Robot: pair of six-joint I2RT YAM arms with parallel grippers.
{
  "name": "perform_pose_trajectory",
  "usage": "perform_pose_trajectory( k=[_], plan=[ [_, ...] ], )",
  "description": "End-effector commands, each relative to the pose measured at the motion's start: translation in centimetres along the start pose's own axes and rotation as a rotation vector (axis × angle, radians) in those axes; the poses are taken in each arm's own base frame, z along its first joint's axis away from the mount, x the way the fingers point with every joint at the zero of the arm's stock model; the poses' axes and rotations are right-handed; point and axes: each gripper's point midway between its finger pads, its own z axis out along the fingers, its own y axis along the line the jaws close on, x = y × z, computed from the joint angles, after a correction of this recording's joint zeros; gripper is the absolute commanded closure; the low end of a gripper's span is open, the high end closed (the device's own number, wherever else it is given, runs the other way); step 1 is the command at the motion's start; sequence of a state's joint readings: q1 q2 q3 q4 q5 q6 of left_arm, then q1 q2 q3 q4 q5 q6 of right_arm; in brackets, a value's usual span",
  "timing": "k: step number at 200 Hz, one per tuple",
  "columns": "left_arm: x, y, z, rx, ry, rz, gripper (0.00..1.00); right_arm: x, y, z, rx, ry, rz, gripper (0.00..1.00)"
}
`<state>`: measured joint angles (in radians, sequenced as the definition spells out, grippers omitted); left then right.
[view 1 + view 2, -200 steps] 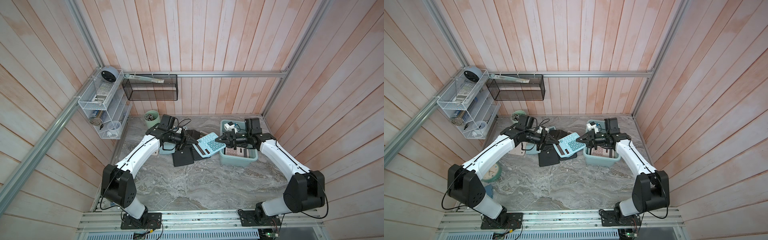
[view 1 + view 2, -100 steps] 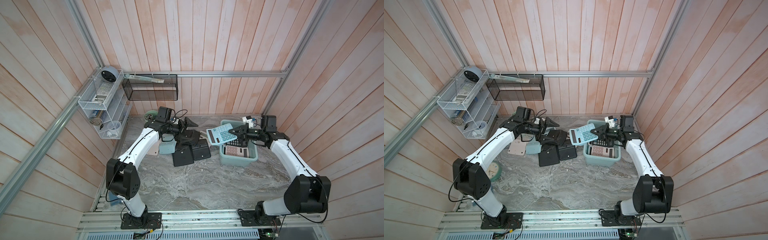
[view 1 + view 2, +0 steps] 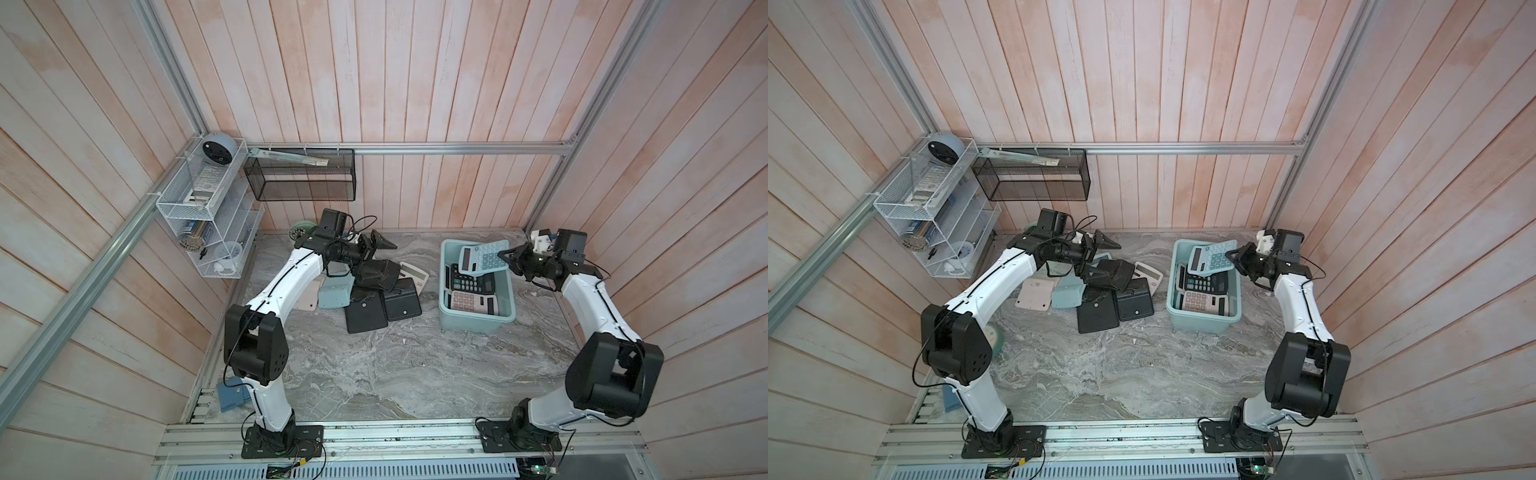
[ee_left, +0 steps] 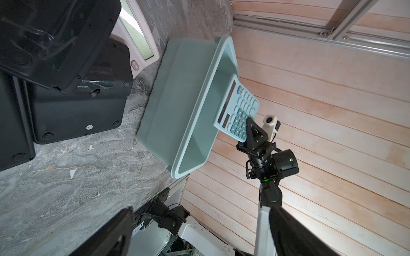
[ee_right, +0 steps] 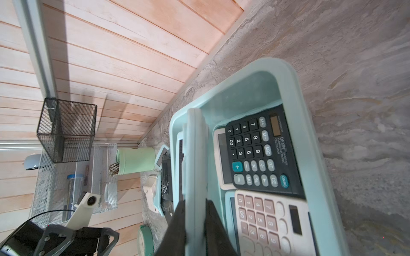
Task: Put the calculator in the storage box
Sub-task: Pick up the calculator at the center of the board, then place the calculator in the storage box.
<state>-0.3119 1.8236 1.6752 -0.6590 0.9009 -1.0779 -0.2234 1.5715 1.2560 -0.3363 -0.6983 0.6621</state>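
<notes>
Currently my right gripper (image 3: 505, 254) is pinched shut on one edge of the light blue calculator (image 3: 484, 257), holding it tilted over the far end of the storage box (image 3: 478, 326). From the left wrist view the calculator (image 4: 239, 108) sits above the rim of the box (image 4: 177, 99), not down inside it, so I judge the carry is done and the placing is not. In the right wrist view I see it edge-on between my fingers (image 5: 177, 221), with the box interior beneath. Two calculators show face up in there, a black calculator (image 5: 261, 150) and a pink-keyed calculator (image 5: 266, 221), with others partly hidden under them, so mine will have to land on top of them. What is left for this one, I think, is to lower it past the rim and let go. My left gripper (image 3: 374, 257) has its jaws spread wide and holds nothing; it hangs over the pile (image 3: 374, 307) of calculators lying on the table (image 3: 395, 374), well apart from the box. Several wait there, mostly face down.
</notes>
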Motion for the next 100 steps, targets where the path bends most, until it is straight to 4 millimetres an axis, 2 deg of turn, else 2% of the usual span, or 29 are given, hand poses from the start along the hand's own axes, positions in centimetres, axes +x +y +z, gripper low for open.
perform_pose_trajectory(
  k=[1, 24, 60, 100],
  plan=[
    [-1.2, 0.0, -0.7, -0.009, -0.029, 0.018, 0.0, -2.5, 0.9, 1.3, -0.034, -0.058, -0.054, 1.0],
    [-1.8, 0.8, -1.3, -0.025, -0.044, 0.009, 0.0, -2.7, 0.8, 3.6, -0.034, -0.026, -0.061, 1.0],
    [-2.4, 1.1, -1.8, -0.026, -0.06, 0.002, 0.0, -1.6, 0.3, 7.2, -0.02, 0.049, -0.069, 1.0],
    [-2.9, 1.4, -2.1, -0.029, -0.072, -0.001, 0.0, -0.4, -0.6, 9.2, 0.014, 0.092, -0.086, 1.0]
  ],
)
